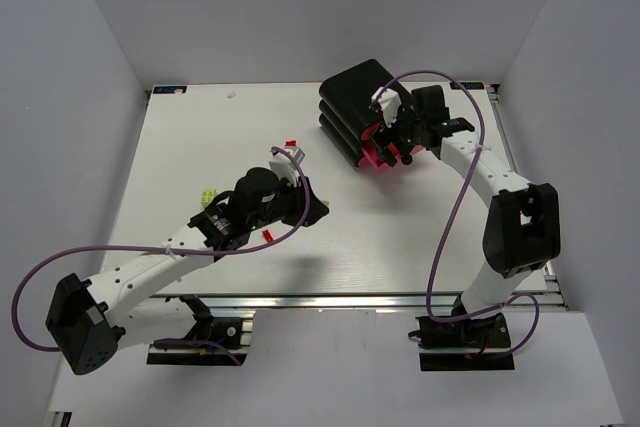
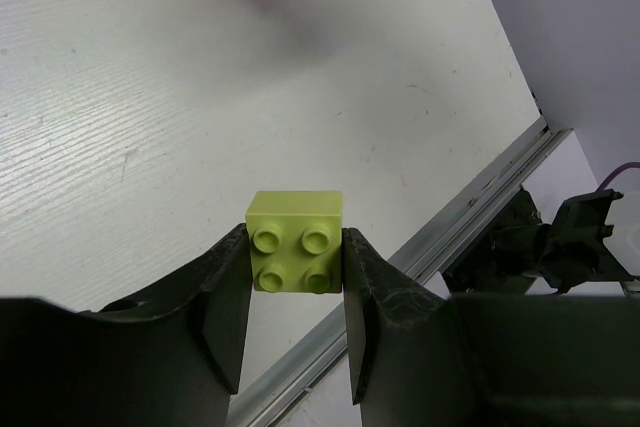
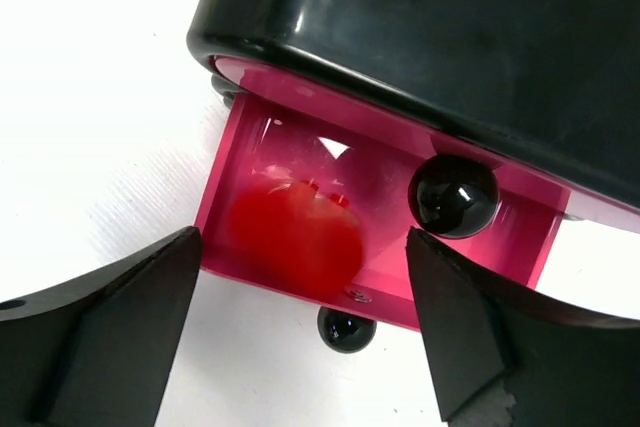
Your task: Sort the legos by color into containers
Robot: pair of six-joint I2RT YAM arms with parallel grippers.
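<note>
My left gripper (image 2: 296, 259) is shut on a yellow-green lego (image 2: 296, 242), studs facing the camera, held above the white table; in the top view this gripper (image 1: 316, 211) is at mid-table. My right gripper (image 3: 300, 247) is open and empty over the pulled-out pink drawer (image 3: 232, 162) of the black cabinet (image 3: 450, 37). A blurred red lego (image 3: 295, 232) shows inside that drawer. In the top view the right gripper (image 1: 396, 147) is at the cabinet (image 1: 352, 95) front, by the open drawer (image 1: 374, 158). Loose legos lie on the table: two red (image 1: 291, 144) (image 1: 268, 235), one yellow-green (image 1: 207, 195).
Two dark round knobs show in the right wrist view, one (image 3: 453, 195) above the drawer's right side and one (image 3: 346, 329) below its front. The table's metal front rail (image 2: 470, 217) runs under the left arm. Grey walls enclose the table.
</note>
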